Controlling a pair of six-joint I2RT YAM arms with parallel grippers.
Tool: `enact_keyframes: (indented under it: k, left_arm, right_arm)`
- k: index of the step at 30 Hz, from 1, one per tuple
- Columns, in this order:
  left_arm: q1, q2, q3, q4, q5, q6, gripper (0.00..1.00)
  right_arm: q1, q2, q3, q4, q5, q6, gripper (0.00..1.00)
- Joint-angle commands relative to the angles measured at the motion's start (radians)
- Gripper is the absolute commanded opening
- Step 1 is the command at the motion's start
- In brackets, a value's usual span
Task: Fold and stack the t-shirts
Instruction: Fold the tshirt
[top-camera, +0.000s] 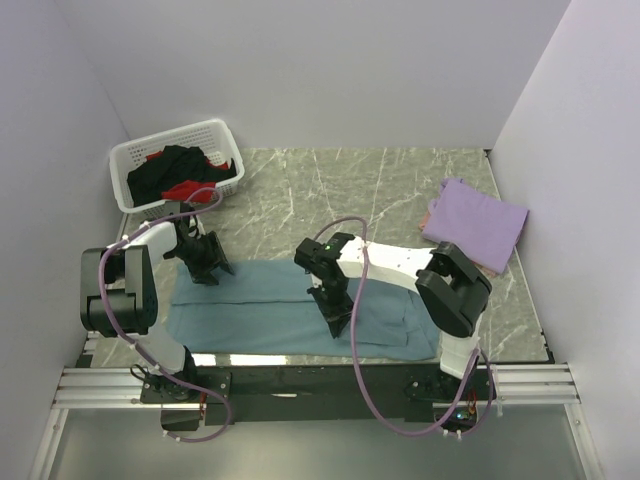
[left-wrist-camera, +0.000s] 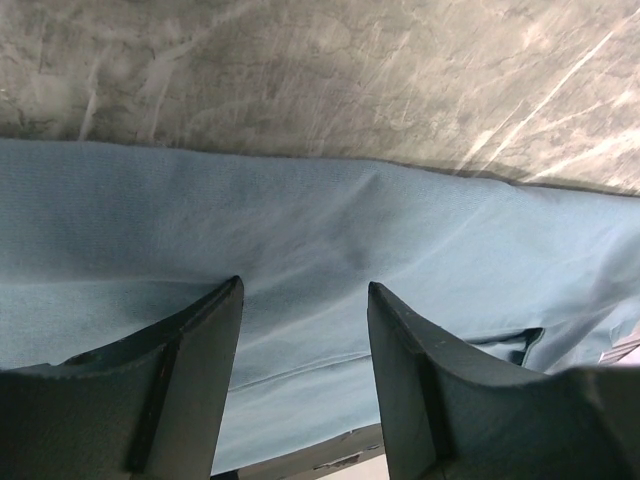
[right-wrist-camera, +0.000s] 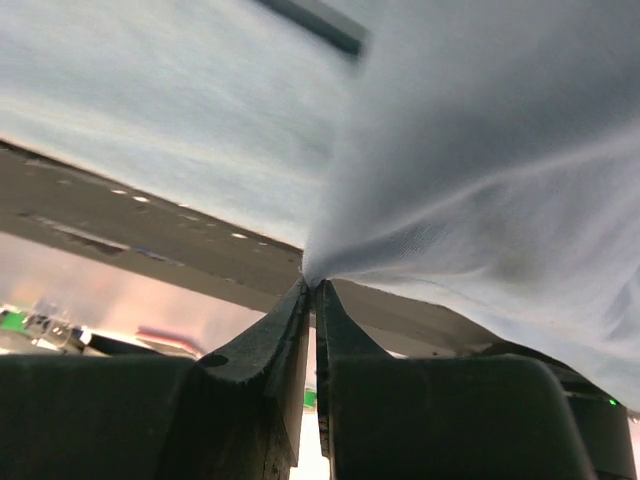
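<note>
A large teal-blue t-shirt (top-camera: 270, 310) lies spread along the near part of the table. My left gripper (top-camera: 208, 268) hovers open over its far left edge, with nothing but flat cloth (left-wrist-camera: 300, 240) between its fingers. Over the shirt's near middle, my right gripper (top-camera: 337, 325) is shut on a pinch of the teal cloth (right-wrist-camera: 450, 150), which rises in a cone from the fingertips (right-wrist-camera: 313, 285). A folded lavender-purple t-shirt (top-camera: 475, 222) rests at the right. Black and red t-shirts (top-camera: 180, 178) are heaped in the basket.
A white slotted plastic basket (top-camera: 170, 140) stands at the back left corner. Something pinkish (top-camera: 428, 218) peeks out under the lavender shirt. White walls close in on three sides. The grey marble tabletop (top-camera: 340, 185) shows behind the teal shirt.
</note>
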Motion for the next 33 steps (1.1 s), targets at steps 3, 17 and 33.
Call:
enact_keyframes:
  k: [3,17,33]
  left_arm:
    - [0.005,0.025,0.008,-0.036,-0.005,0.035,0.59]
    - [0.006,0.024,0.014,-0.036,-0.002,0.027,0.62]
    - [-0.017,-0.159,0.09,-0.024,-0.093,-0.099,0.63]
  right_arm:
    - [0.018,0.046,0.079,-0.01,-0.066,-0.018,0.11]
    - [0.017,0.025,0.125,-0.038,-0.026,0.007,0.53]
    - [-0.357,-0.213,-0.052,0.082,0.155,0.045,0.75]
